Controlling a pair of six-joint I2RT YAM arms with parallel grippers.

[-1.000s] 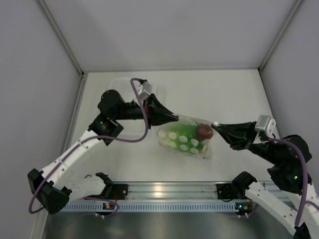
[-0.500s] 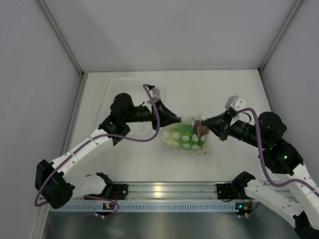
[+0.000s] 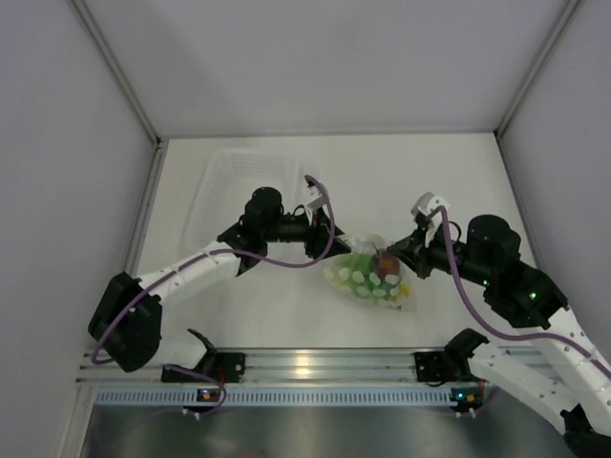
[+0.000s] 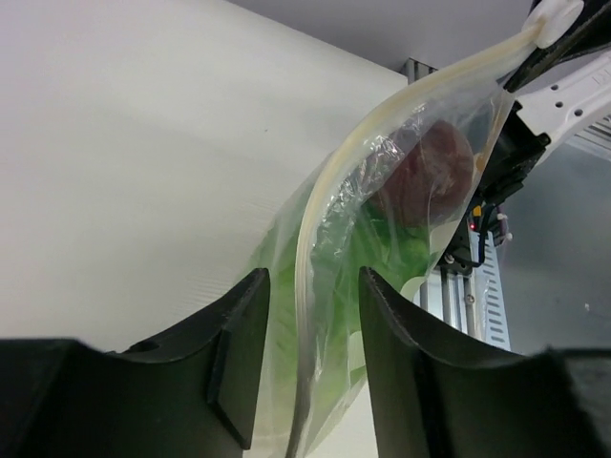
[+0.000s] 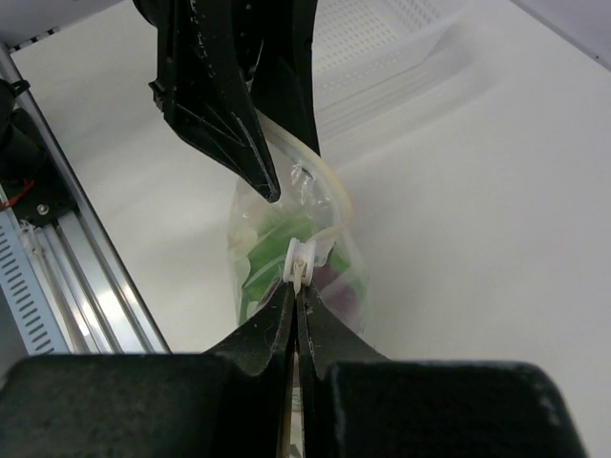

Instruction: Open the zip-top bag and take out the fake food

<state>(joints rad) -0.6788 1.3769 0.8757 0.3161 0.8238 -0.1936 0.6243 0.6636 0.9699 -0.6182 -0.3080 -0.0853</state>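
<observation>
The zip-top bag [image 3: 370, 279], a clear dotted pouch, hangs between my two grippers over the table's middle. Inside it show fake food pieces: a green lettuce leaf [image 4: 368, 248] and a dark red fruit [image 4: 425, 172]. My left gripper [image 3: 336, 246] is open; in the left wrist view its fingers [image 4: 239, 353] stand on either side of the bag's zip strip [image 4: 310, 258] without pressing it. My right gripper [image 5: 296, 286] is shut on the bag's top edge just under the white slider [image 5: 299, 258]. The bag's lower part is hidden behind my right fingers only in the right wrist view.
A rigid clear tray [image 3: 227, 176] lies at the back left, behind the left arm, and shows at the top of the right wrist view [image 5: 401, 48]. The metal rail [image 3: 305, 367] runs along the near edge. White walls enclose the table.
My left gripper has opened and let go of the bag's edge. Both arms have swung inward and nearer, and the bag now hangs from the right gripper, lower and further right.
</observation>
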